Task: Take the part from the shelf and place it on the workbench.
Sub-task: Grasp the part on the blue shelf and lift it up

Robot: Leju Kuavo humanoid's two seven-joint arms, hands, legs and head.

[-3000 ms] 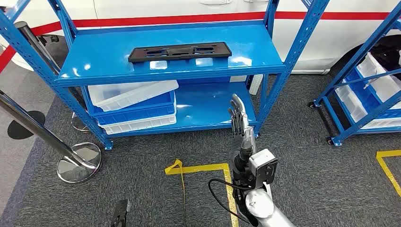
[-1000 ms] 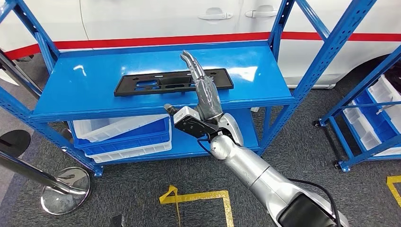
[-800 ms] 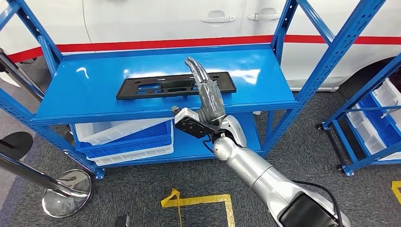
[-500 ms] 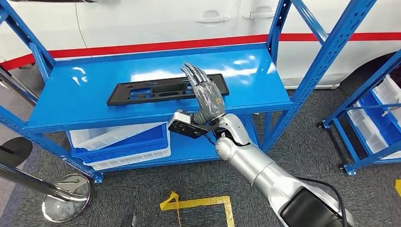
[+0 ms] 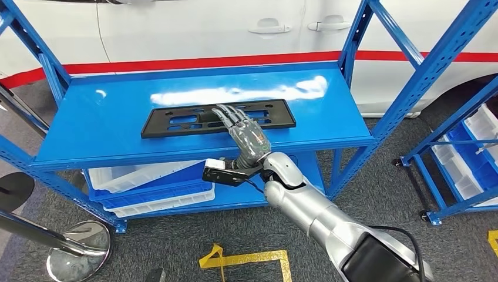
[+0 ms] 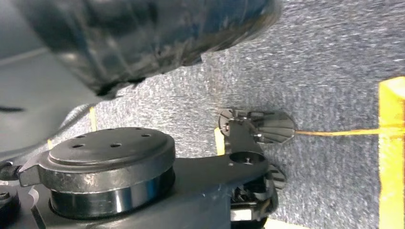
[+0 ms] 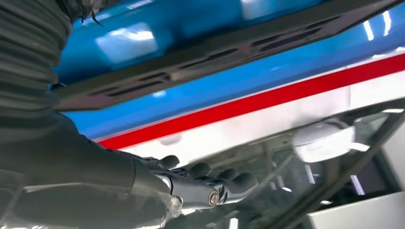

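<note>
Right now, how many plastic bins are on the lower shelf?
3 visible: a tilted white plastic bin on top, a blue plastic bin beneath, a white bottom bin lowest. The shelf deck may hide others.

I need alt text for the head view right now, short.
The robot's right hand reaches flat over a long black part lying on the top level of a blue shelf. White and blue bins sit below; a white car stands behind.

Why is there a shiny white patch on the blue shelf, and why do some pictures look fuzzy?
Head view: the white patch is glare from overhead light on the glossy shelf top, just behind the black part; the picture is sharp. Right wrist view: the right hand fills the near side and looks soft, and the part is smeared. Left wrist view: the dark shape close to the camera is blurred, while the carpet looks grainy.
</note>
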